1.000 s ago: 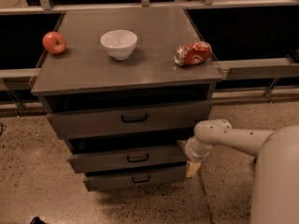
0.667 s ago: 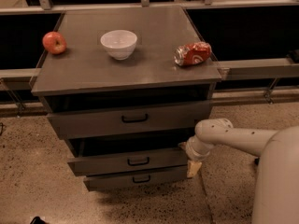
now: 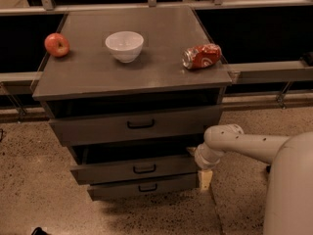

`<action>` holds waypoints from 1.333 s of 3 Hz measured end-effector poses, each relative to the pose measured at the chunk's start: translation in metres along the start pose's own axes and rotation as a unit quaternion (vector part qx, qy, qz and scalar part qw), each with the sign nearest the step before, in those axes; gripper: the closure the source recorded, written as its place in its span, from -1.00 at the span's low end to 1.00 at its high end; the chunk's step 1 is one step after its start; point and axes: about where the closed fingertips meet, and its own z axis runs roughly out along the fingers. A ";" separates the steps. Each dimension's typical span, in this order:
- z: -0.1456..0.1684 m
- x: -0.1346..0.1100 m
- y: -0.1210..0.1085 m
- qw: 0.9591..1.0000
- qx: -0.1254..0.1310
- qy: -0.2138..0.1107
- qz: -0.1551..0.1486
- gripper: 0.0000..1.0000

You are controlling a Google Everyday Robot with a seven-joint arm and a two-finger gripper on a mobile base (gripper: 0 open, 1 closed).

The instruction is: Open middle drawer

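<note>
The middle drawer is a grey metal drawer with a small black bar handle, in the grey cabinet's stack of three. It stands pulled out a little, with a dark gap above its front. My gripper is at the right end of this drawer's front, low beside the cabinet's right side, on the end of my pale arm that reaches in from the right. Its contact with the drawer is hidden.
The taller top drawer and the narrow bottom drawer also stick out slightly. On the cabinet top lie a red apple, a white bowl and a crushed red can. Speckled floor surrounds the cabinet; a rail runs behind.
</note>
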 end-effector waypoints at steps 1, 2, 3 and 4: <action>0.000 0.000 0.000 1.000 0.000 0.000 0.000 -1.00; 0.002 0.003 -0.003 1.000 -0.001 -0.007 0.005 -1.00; 0.004 0.002 0.007 0.999 -0.017 -0.027 0.008 -0.65; -0.014 -0.007 0.040 0.998 -0.045 -0.035 -0.004 -0.04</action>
